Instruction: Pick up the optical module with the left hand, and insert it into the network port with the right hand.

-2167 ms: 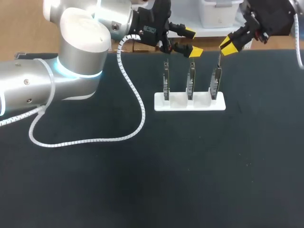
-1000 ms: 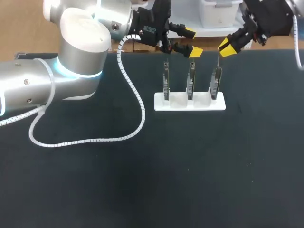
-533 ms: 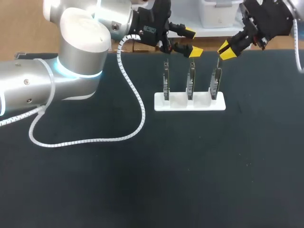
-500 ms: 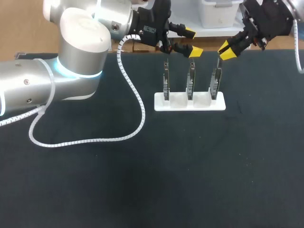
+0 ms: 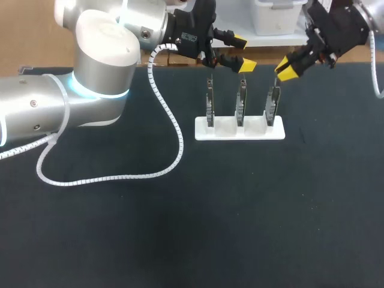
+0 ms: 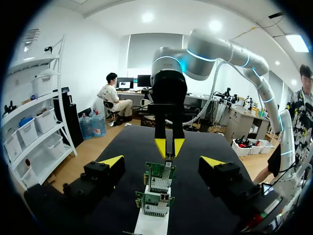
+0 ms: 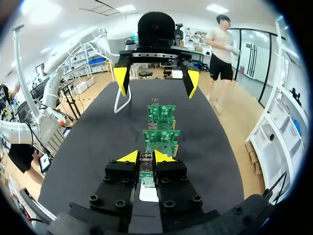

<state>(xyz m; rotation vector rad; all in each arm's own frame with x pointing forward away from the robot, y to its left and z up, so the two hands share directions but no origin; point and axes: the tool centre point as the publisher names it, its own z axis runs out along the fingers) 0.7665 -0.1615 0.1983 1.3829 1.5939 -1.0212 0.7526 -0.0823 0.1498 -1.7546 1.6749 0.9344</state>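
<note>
**Optical module** [image 5: 276,82] — a slim metallic piece, apparently the module, though too small to confirm — stands upright between the two fingers of the right hand [image 5: 286,70]. Its lower end meets the top edge of the right board [image 5: 273,105]. Whether it has entered a port cannot be told. The right hand's yellow tips are drawn almost together and press the piece from both sides. In the right wrist view only a narrow slot, filled by the piece, separates them. The hand hangs over the board's top edge.

**Boards and rack.** The right board is one of three green circuit boards standing upright in a row in a white rack [image 5: 239,130]. The middle board [image 5: 240,105] is at 9 o'clock of the right one, and the left board [image 5: 209,103] is further along the same line. The rack rests on the black table [image 5: 252,228], between 1 and 2 o'clock of the table's middle.

**Left hand** [image 5: 243,53] — fingers spread wide, holding nothing — hovers at 12 o'clock of the middle board, above and beyond it, apart from all three boards. In the left wrist view the row of boards lies ahead of it, between its open fingers. The left arm [image 5: 54,111] enters from 9 o'clock. Its white coiled cable [image 5: 120,177] hangs in a loop above the table at 9 o'clock of the rack.
</note>
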